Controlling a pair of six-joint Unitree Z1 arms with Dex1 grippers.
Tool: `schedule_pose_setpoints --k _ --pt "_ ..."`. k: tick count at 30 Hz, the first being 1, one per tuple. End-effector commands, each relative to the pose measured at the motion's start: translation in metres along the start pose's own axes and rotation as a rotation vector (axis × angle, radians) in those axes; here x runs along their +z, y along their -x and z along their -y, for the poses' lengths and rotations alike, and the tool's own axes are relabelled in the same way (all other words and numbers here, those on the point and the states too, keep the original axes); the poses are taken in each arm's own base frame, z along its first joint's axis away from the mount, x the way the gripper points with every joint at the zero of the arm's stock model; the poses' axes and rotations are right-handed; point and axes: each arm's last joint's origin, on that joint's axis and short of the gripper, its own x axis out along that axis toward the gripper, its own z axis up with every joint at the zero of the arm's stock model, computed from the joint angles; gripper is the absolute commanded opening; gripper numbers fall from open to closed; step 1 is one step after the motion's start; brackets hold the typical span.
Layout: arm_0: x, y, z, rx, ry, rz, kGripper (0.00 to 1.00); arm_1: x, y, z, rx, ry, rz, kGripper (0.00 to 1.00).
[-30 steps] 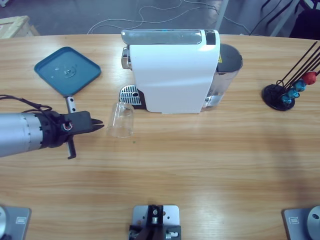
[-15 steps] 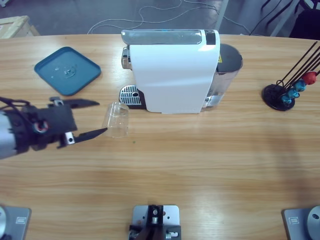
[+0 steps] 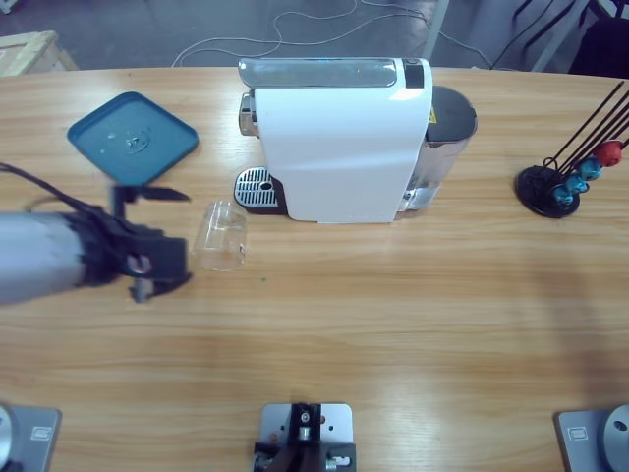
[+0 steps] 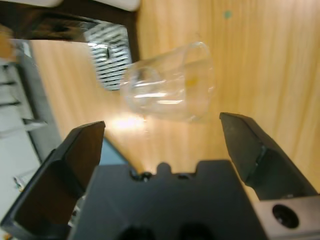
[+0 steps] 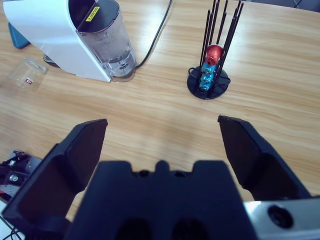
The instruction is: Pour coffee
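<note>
1. one small clear glass tumbler (image 3: 220,236) lies tipped on its side on the long wooden table (image 3: 393,315), just in front of the white coffee machine (image 3: 339,138) and near its round silver drip grate (image 3: 254,182).
2. the left arm's black two-jawed gripper (image 3: 157,236) comes in from the left edge, its jaws spread wide, just beside the tumbler and holding nothing.
3. along the left wrist, the tumbler (image 4: 170,87) sits between and beyond the open jaws, with the grate (image 4: 107,52) behind it; i cannot see any coffee in it.
4. a blue square plastic tray (image 3: 133,138) rests on the table behind the gripper, well left of the machine.
5. the right arm's black gripper (image 5: 162,150) hangs above the table with jaws wide apart and empty.
6. a black wire rack of red and blue capsules (image 3: 575,172) stands near the right end, apart from the machine's clear water tank (image 5: 105,40).
</note>
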Motion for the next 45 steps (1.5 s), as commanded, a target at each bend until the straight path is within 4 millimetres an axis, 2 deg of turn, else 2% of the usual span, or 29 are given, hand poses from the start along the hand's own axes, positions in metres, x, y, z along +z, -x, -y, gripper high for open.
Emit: schedule_pose_setpoints --k 1,4,7,8,9,11,13,15,17,18,19,28,37,42,45 --pt "0.037 -0.040 0.033 0.150 0.116 -0.138 0.994 -0.006 -0.007 -0.002 0.010 0.018 -0.022 1.000" --pt "0.043 -0.048 0.034 0.253 0.174 -0.186 0.986 -0.007 -0.008 -0.002 0.014 0.021 -0.028 1.000" --pt "0.047 -0.066 0.038 0.329 0.178 -0.265 0.957 -0.008 -0.008 -0.003 0.020 0.021 -0.031 1.000" --pt "0.048 -0.073 0.040 0.367 0.185 -0.292 0.912 -0.008 -0.008 -0.003 0.022 0.022 -0.032 1.000" --pt "0.049 -0.077 0.042 0.400 0.193 -0.312 0.824 -0.008 -0.009 -0.003 0.024 0.022 -0.033 1.000" --pt "0.048 -0.079 0.044 0.417 0.213 -0.321 0.734 -0.008 -0.009 -0.003 0.026 0.023 -0.033 1.000" --pt "0.047 -0.079 0.044 0.425 0.223 -0.323 0.516 -0.009 -0.009 -0.003 0.029 0.022 -0.034 1.000" --pt "0.047 -0.078 0.044 0.423 0.221 -0.321 0.432 -0.009 -0.010 -0.004 0.032 0.023 -0.036 1.000" --pt "0.048 -0.077 0.043 0.413 0.216 -0.312 0.232 -0.009 -0.011 -0.004 0.033 0.023 -0.035 1.000" --pt "0.049 -0.075 0.043 0.404 0.217 -0.302 0.087 -0.010 -0.011 -0.005 0.035 0.022 -0.036 1.000" --pt "0.050 -0.073 0.043 0.399 0.217 -0.291 0.004 -0.010 -0.011 -0.005 0.035 0.022 -0.036 1.000" --pt "0.051 -0.052 0.040 0.396 0.236 -0.217 0.000 -0.011 -0.011 -0.004 0.044 0.019 -0.035 1.000" --pt "0.052 -0.017 0.037 0.164 0.245 0.037 0.000 -0.015 -0.008 0.001 0.062 0.002 -0.012 1.000" --pt "0.046 -0.012 0.022 0.118 0.316 0.093 0.000 -0.015 -0.007 0.002 0.064 -0.001 -0.006 1.000" --pt "0.045 -0.012 0.011 0.013 0.375 0.122 0.000 -0.016 -0.006 0.004 0.070 -0.006 0.000 1.000"
